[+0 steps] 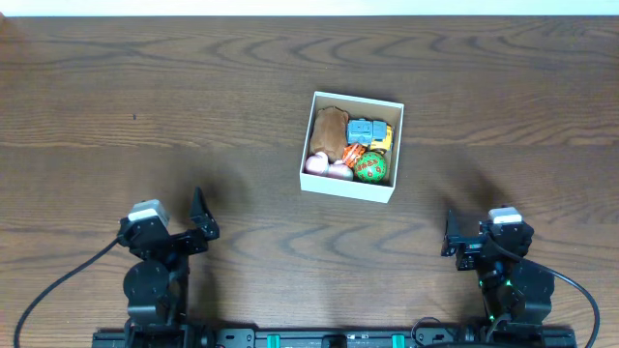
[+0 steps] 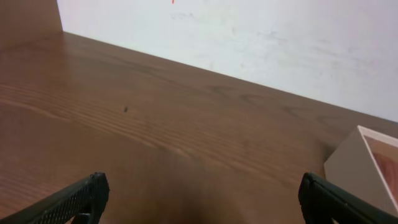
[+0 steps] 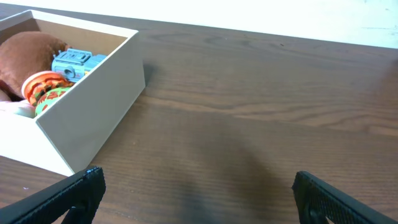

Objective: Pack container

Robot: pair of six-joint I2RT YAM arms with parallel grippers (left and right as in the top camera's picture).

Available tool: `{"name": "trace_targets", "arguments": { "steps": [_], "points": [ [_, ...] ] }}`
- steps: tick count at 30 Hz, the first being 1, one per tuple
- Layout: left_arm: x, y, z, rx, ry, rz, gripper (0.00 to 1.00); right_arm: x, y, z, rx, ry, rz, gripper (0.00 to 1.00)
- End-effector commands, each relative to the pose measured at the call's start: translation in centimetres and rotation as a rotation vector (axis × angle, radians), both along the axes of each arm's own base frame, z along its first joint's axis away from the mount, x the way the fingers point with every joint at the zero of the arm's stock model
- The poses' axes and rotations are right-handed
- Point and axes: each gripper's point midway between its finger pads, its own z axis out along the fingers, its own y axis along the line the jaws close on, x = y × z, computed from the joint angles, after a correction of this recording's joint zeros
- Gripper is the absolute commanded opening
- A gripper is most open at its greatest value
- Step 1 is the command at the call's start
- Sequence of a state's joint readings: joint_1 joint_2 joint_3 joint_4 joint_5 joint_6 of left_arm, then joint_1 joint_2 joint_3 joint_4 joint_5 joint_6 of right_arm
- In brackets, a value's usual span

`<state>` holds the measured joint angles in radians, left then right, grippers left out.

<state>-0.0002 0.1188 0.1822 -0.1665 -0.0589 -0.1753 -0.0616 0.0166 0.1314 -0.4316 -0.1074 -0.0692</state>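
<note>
The container is a square white cardboard box with a tan inside, at the table's middle. It holds a brown plush, a blue and yellow toy truck, a green and orange ball and pink toys. In the right wrist view the box is at the left with the plush and truck showing. A corner of it shows in the left wrist view. My left gripper and right gripper are open and empty, near the front edge.
The dark wooden table spreads all round the box. A white wall runs behind the table's far edge. A small dark speck marks the wood at the left.
</note>
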Motion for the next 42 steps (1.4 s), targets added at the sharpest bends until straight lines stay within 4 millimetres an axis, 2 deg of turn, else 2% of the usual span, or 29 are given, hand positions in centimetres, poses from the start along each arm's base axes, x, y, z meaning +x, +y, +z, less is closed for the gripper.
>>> {"name": "trace_targets", "arguments": {
  "steps": [1,16,42],
  "points": [
    [0.0,0.1,-0.6,0.012,-0.025,0.0,0.98,0.0,-0.3,-0.1,0.011,-0.003,-0.017,0.99],
    [0.0,0.0,-3.9,0.013,0.01,-0.002,0.98,0.0,-0.3,-0.1,0.011,-0.003,-0.017,0.99],
    [0.1,-0.1,-4.3,0.014,0.026,-0.005,0.98,0.0,-0.3,-0.1,0.011,-0.003,-0.017,0.99]
  ]
}}
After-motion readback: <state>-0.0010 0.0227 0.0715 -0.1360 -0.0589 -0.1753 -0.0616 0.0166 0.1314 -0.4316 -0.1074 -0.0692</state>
